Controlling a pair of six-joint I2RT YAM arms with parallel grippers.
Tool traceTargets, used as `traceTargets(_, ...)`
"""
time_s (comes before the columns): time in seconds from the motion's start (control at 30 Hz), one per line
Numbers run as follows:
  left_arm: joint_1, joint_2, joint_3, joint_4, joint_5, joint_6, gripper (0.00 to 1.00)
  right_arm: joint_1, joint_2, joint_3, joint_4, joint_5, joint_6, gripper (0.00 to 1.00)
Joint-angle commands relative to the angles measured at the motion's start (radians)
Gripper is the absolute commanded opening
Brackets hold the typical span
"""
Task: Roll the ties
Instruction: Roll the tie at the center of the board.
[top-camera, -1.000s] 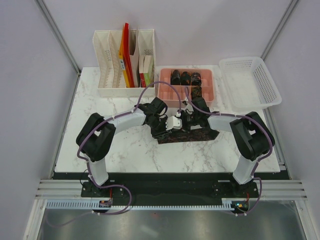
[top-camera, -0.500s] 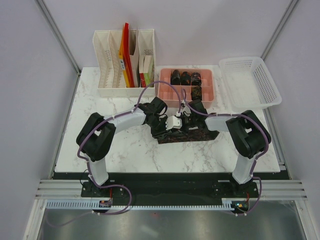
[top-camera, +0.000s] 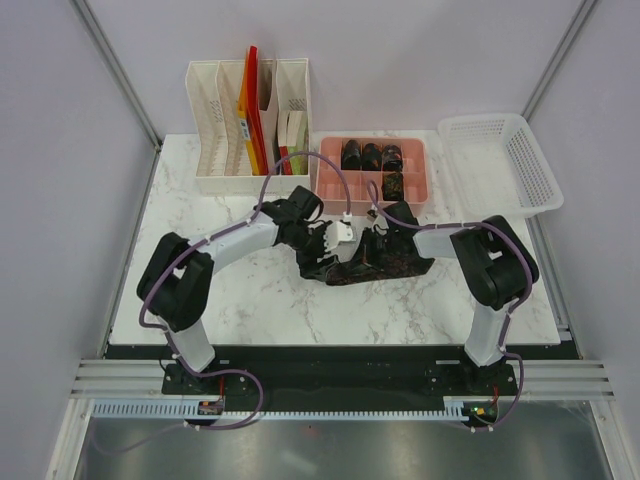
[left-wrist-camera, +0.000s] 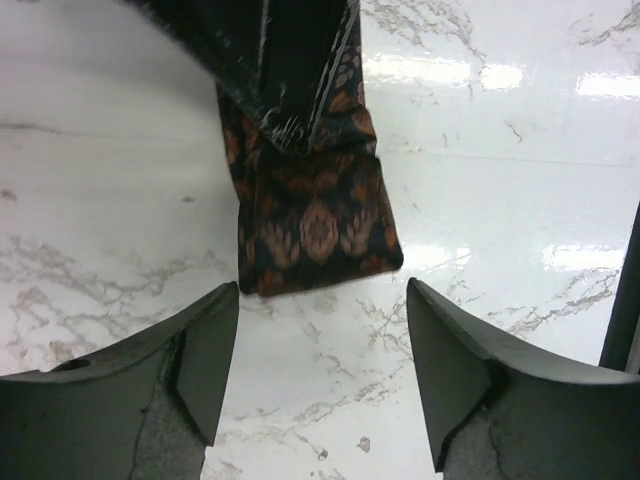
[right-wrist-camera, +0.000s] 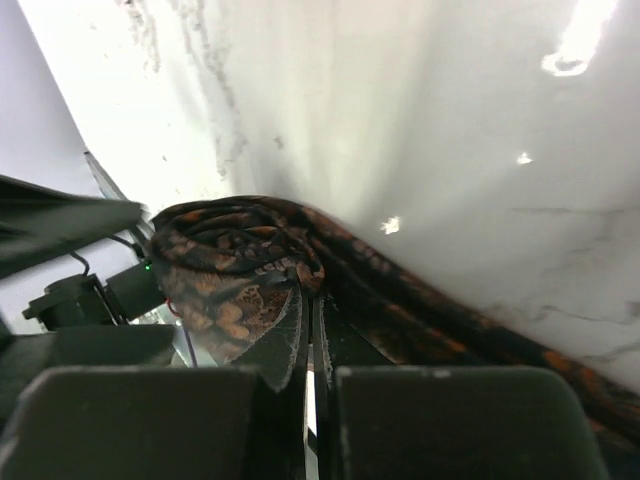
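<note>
A: From the left, what does the overhead view give?

B: A white file rack (top-camera: 250, 120) at the back of the marble table (top-camera: 223, 302); in front of it the left arm reaches toward the middle; both arms crowd over the tie (top-camera: 375, 266), so its shape hardly shows from above.

A: And the left wrist camera?

B: It shows more; the left gripper (left-wrist-camera: 320, 310) stands released, jaws wide apart; the tie's flat patterned end lies on the marble just beyond the fingertips, touching neither.

A: Further right?

B: The right gripper (right-wrist-camera: 308, 312) is clenched, fingers pressed together; only its own camera shows the tie's other end wound into a loose coil at the tips; I cannot tell if cloth is pinched.

A: Anything beyond?

B: A pink tray (top-camera: 320, 180) behind the grippers holds rolled ties (top-camera: 370, 155) in its compartments; a white basket (top-camera: 495, 170) sits beside it at the right edge.
</note>
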Motion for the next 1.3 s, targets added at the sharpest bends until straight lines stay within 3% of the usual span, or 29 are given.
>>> traceTargets(0.0,0.060,-0.078,-0.037,0.009,0.053,-0.015,0.77,-0.009,0.049,0.009,-0.074,0.113,-0.062,0.00)
traceTargets(0.27,0.057,-0.094,-0.131,0.151,0.068,-0.032,0.92,0.001,0.070,0.020,-0.071,0.128,-0.038,0.00)
traceTargets(0.67,0.034,-0.025,-0.123,0.248,0.054,-0.035,0.84,0.076,0.070,-0.015,0.052,0.133,0.082,0.00)
traceTargets(0.77,0.029,-0.031,-0.142,0.241,0.057,-0.012,0.91,0.084,0.078,-0.018,0.072,0.145,0.114,0.00)
traceTargets(0.87,0.029,-0.038,-0.157,0.228,0.059,0.011,0.92,0.090,0.080,-0.020,0.081,0.158,0.134,0.00)
traceTargets(1.0,0.027,-0.018,-0.134,0.150,0.074,0.052,0.73,0.098,0.070,-0.040,0.105,0.168,0.174,0.00)
traceTargets(1.13,0.029,-0.025,-0.120,0.076,0.068,0.104,0.43,0.103,0.046,-0.061,0.133,0.214,0.212,0.00)
traceTargets(1.27,0.015,-0.031,-0.059,0.035,0.021,0.065,0.40,0.133,0.047,-0.078,0.176,0.242,0.293,0.00)
